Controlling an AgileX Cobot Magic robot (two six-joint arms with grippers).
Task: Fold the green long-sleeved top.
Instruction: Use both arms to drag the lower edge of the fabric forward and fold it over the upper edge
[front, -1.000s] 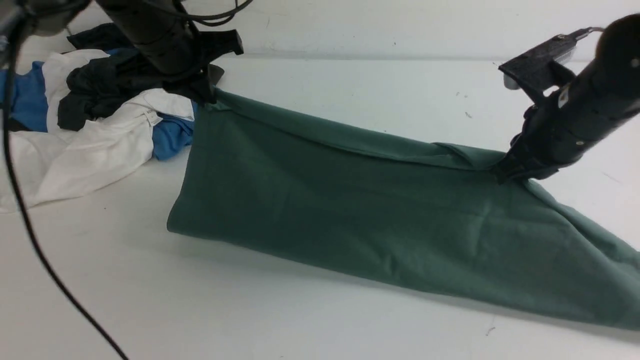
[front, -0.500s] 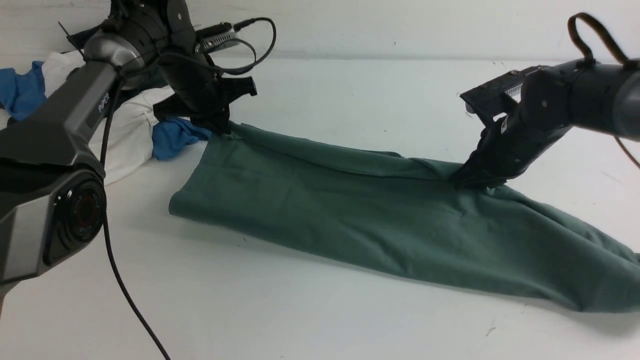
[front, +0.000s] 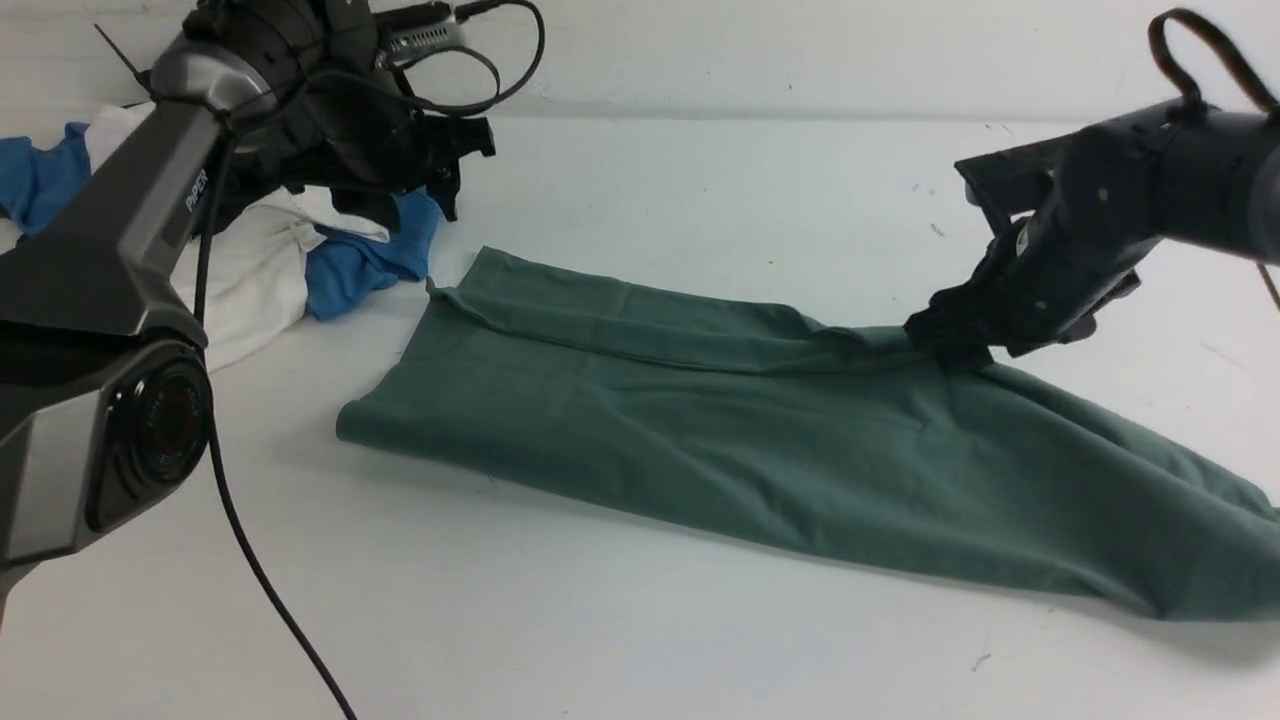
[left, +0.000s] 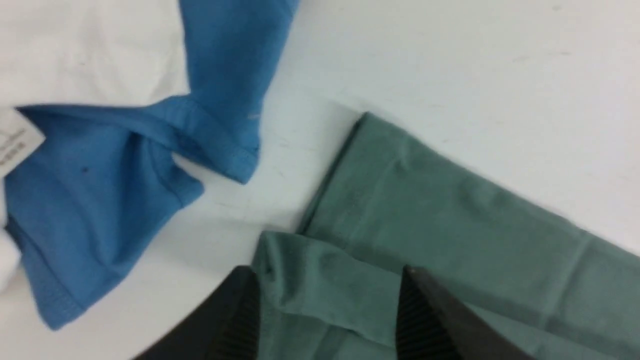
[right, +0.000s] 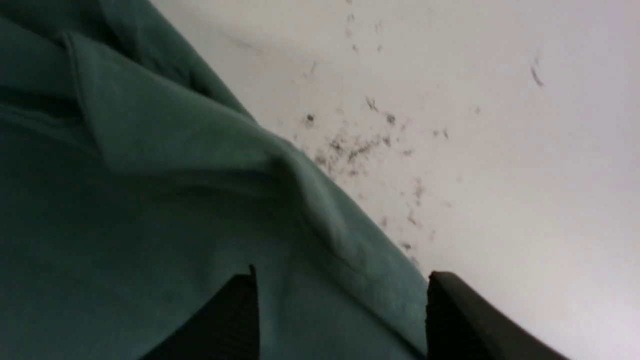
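Observation:
The green long-sleeved top (front: 780, 450) lies flat on the white table, folded lengthwise into a long band that runs from centre-left to the right edge. My left gripper (front: 447, 196) hovers open just above and behind the band's far left corner. In the left wrist view its two fingers (left: 425, 315) stand wide apart over the green cloth (left: 450, 220), with nothing pinched. My right gripper (front: 940, 345) sits low at the band's far edge, also open. Its fingers (right: 460, 320) straddle the cloth's folded edge (right: 340, 220) without gripping it. Neck, logo and cuffs are hidden.
A heap of blue, white and dark garments (front: 250, 260) lies at the far left, close to the left gripper; a blue hem (left: 215, 150) ends near the green corner. A black cable (front: 260, 580) crosses the front left. Dark specks (right: 360, 145) mark the table.
Both grippers went from shut on the top's far edge to open and let it go. The raised edge dropped flat. Both grippers came down and shifted over the table.

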